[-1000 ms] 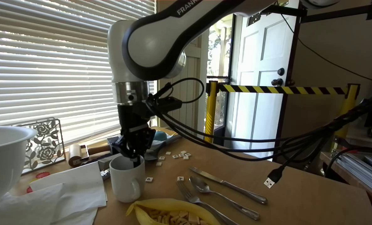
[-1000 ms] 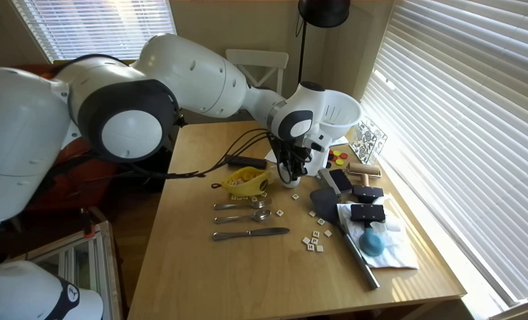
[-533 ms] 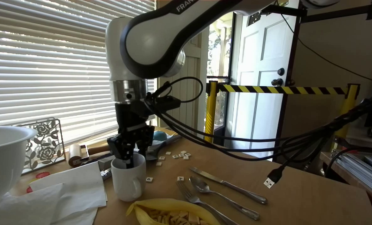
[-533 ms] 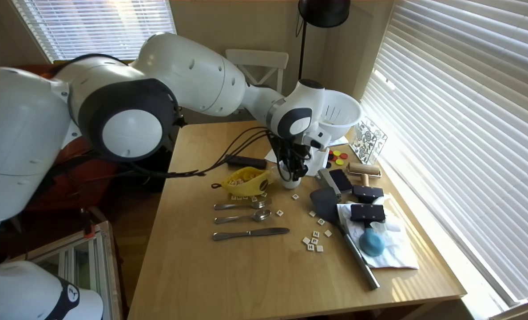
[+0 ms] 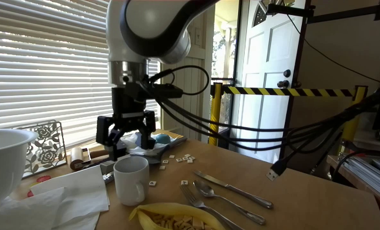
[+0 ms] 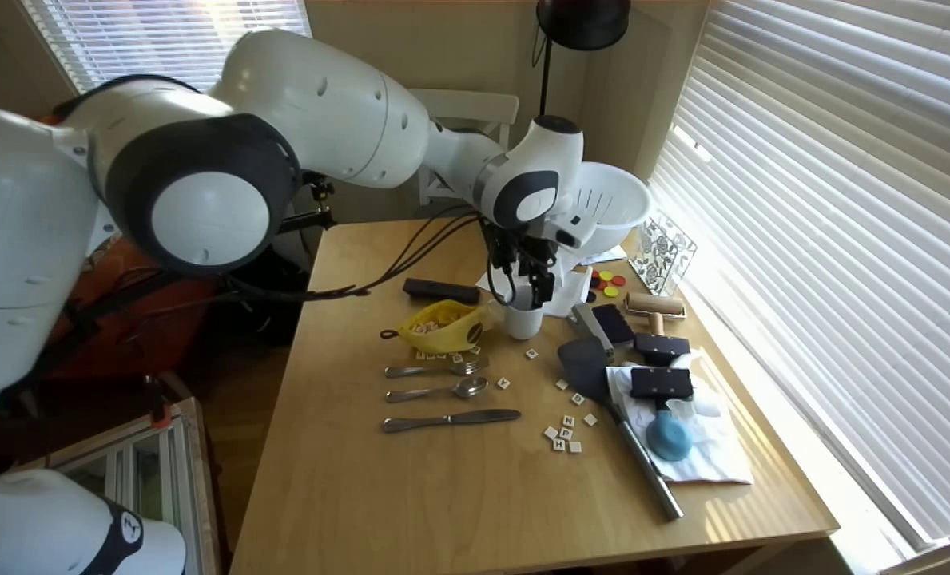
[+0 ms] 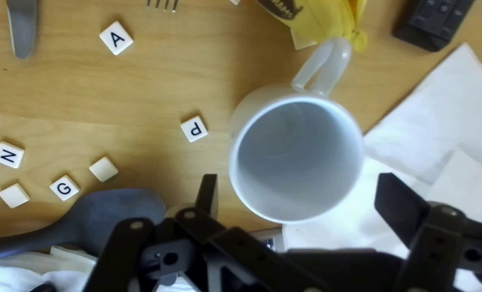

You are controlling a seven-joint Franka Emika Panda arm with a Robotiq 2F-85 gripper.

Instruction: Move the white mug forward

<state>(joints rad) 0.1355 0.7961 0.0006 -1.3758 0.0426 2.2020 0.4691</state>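
Gripper [image 5: 131,151] is held over the white mug [image 7: 295,162], fingers [image 7: 401,207] spread wide, nothing grasped; mug seen upright on table [image 7: 143,93], handle [image 7: 335,67] between 12 and 1 o'clock in wrist view.

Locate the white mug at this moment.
In the wrist view, the white mug stands right of centre, between the P letter tile and white paper sheets.
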